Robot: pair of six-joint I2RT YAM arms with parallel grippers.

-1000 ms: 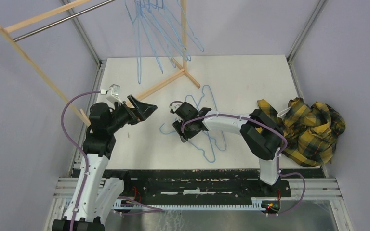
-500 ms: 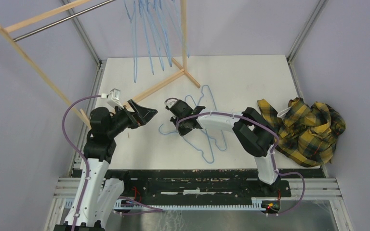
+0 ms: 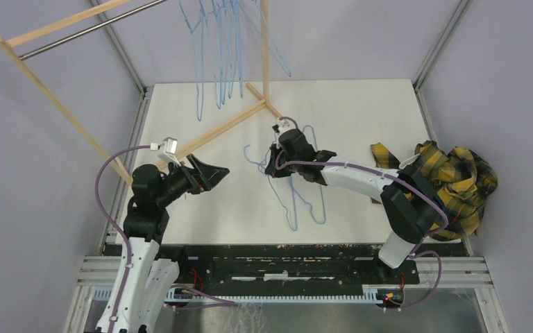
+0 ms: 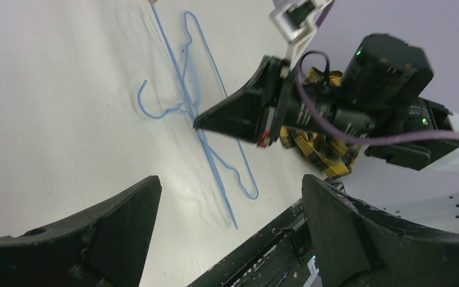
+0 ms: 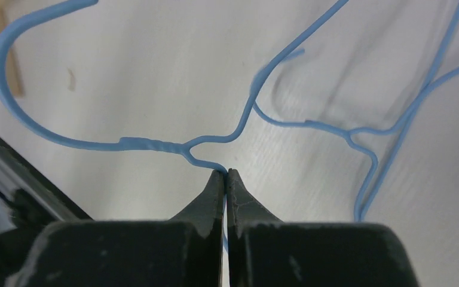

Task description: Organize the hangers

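My right gripper (image 5: 226,174) is pinched shut on a blue hanger (image 5: 155,145), right below its twisted neck (the hook curls off to one side). That hanger is at the middle of the white table (image 3: 361,111), with a second hanger (image 5: 358,133) crossing it. My left gripper (image 4: 230,182) is wide open and holds nothing. More hangers (image 3: 215,41) hang on the wooden rack (image 3: 212,130).
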